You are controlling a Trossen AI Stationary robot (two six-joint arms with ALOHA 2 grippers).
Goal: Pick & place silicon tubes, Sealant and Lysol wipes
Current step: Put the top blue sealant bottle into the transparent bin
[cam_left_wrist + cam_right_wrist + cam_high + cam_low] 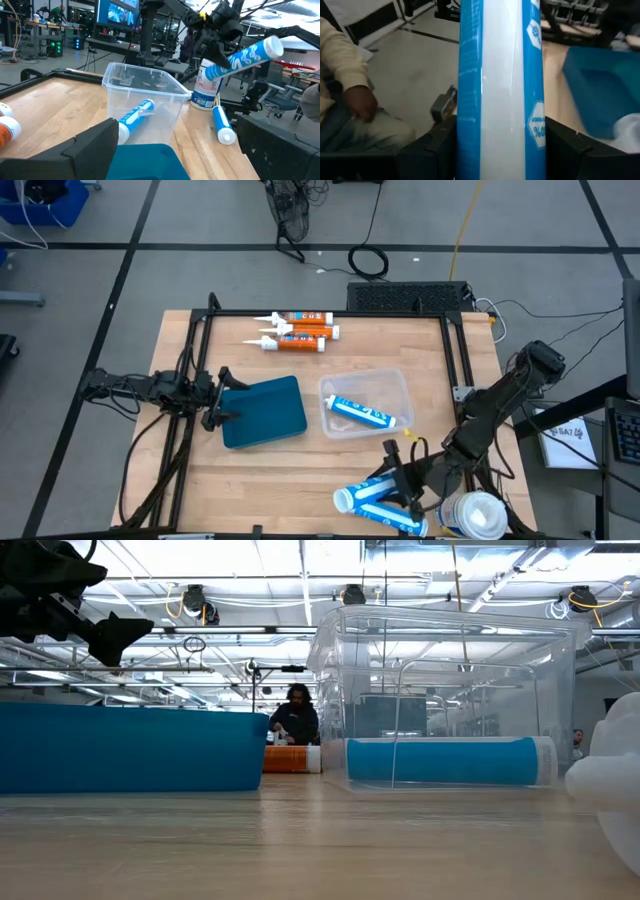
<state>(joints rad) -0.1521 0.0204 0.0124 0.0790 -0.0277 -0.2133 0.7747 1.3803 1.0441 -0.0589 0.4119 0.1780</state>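
My right gripper (392,472) is shut on a slim blue-and-white tube (365,494) at the table's near right, above a second such tube (395,521) that lies on the wood. The Lysol wipes canister (476,515), fat with a white domed lid, stands upright beside them. A third blue-and-white tube (358,412) lies in the clear container (392,380). Three orange sealant tubes (300,331) lie at the far edge. My left gripper (215,400) is open, above the left edge of the blue bin (265,411). My right gripper pinches the tube's round body (500,125) between its two fingers (439,145), which lie across it. It holds it away from the tube's white end (273,47). The arm comes slanting down from the table's right. The tube is lifted clear and tilted, white end higher.
A black frame (205,330) runs along the table's left, far and right sides. A person in a cream sleeve (345,65) sits past the table's edge in the right wrist view, and another person (295,718) shows far behind in the low view.
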